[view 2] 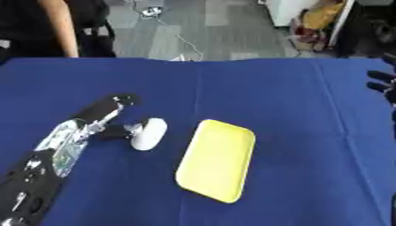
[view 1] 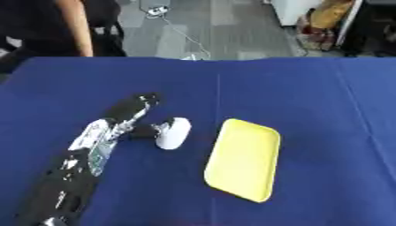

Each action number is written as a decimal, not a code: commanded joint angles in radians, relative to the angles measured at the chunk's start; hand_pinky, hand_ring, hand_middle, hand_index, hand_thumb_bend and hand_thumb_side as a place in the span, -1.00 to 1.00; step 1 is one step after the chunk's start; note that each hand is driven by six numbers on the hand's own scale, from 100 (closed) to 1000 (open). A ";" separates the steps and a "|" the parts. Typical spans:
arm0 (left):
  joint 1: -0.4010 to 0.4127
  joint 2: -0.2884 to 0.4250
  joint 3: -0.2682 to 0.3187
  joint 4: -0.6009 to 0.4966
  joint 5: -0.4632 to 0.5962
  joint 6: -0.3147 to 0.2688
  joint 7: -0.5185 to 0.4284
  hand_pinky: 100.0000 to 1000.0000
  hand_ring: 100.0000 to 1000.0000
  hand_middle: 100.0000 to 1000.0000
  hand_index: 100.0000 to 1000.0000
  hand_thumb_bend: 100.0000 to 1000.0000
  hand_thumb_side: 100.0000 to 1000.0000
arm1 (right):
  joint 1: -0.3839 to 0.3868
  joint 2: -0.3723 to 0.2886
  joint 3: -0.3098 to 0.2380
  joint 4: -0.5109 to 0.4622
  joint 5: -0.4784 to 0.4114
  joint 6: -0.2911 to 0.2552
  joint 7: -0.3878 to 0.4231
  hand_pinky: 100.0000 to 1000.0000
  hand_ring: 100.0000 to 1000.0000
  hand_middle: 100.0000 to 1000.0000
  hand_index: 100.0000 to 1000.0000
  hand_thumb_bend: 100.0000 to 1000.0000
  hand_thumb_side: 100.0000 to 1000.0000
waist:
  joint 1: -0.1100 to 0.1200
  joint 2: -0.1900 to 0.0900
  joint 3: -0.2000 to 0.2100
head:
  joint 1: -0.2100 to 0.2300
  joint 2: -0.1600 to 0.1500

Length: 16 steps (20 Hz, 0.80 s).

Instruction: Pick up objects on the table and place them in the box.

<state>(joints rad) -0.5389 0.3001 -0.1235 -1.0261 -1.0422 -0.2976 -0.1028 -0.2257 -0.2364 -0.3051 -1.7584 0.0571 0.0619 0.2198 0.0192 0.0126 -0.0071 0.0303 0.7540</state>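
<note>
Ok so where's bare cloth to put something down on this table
Bare blue tablecloth spans the far half, and right of the yellow tray. It's crowded between the tray and left hand, where the white object lies. The right hand shows at the right edge.

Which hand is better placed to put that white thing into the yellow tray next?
Left. The left hand already has its fingers at the white object, just beside the yellow tray. The right hand shows only at the view's far right edge, well away from both.
</note>
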 commanded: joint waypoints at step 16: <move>-0.015 -0.023 -0.016 0.012 -0.012 -0.006 -0.044 0.94 0.97 0.83 0.74 -0.70 1.00 | -0.011 -0.027 0.000 -0.014 0.004 -0.002 0.002 0.56 0.58 0.84 1.00 -1.00 0.83 | -0.001 -0.014 0.001 | 0.007 0.000</move>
<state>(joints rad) -0.5410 0.2712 -0.1414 -1.0071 -1.0482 -0.3032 -0.1454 -0.2257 -0.2429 -0.3026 -1.7583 0.0571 0.0617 0.2201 0.0192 0.0125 -0.0063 0.0303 0.7540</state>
